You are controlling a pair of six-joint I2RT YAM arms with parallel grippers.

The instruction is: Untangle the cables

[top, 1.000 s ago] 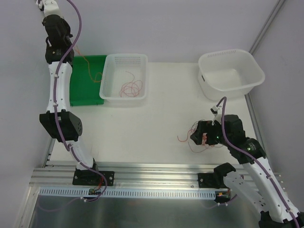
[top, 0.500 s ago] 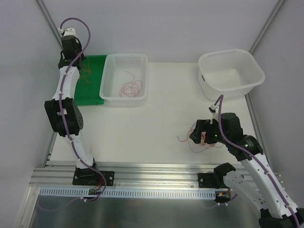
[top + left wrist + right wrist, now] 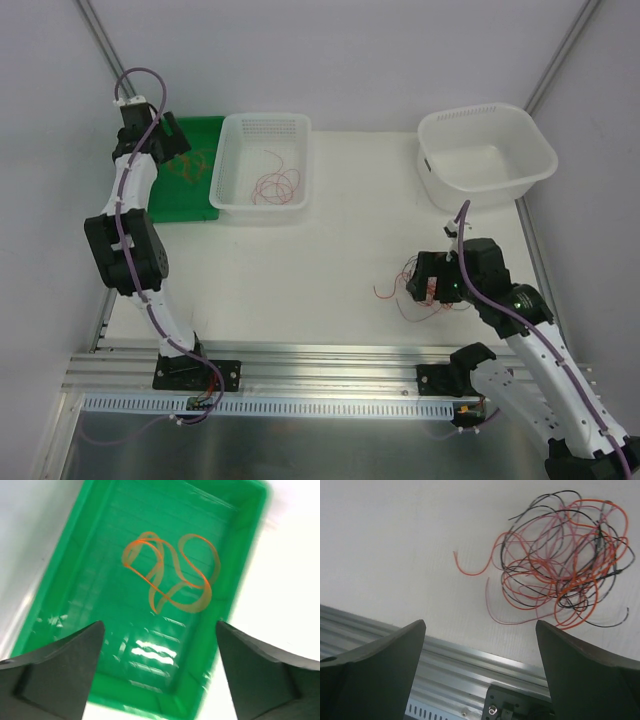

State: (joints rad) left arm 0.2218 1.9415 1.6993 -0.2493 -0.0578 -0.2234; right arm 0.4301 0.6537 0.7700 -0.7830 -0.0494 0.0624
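Note:
A tangle of thin red, black and pink cables point(image 3: 560, 565) lies on the white table, also seen in the top view point(image 3: 408, 290). My right gripper point(image 3: 481, 630) hangs open above it, with nothing between its fingers; in the top view the right gripper point(image 3: 428, 285) sits over the tangle's right side. One orange cable point(image 3: 170, 575) lies curled in the green tray point(image 3: 100, 605). My left gripper point(image 3: 160, 630) is open above the tray and holds nothing. A pinkish-red cable point(image 3: 275, 183) rests in the white basket point(image 3: 262, 206).
A white tub point(image 3: 540, 160) stands at the back right. The green tray point(image 3: 165, 200) and the basket sit side by side at the back left. An aluminium rail point(image 3: 320, 365) runs along the table's near edge, close below the tangle. Walls close in on both sides.
My left arm came down over the green tray and its gripper opened; the orange cable that hung from it now lies loose in the tray. The right arm barely shifted.

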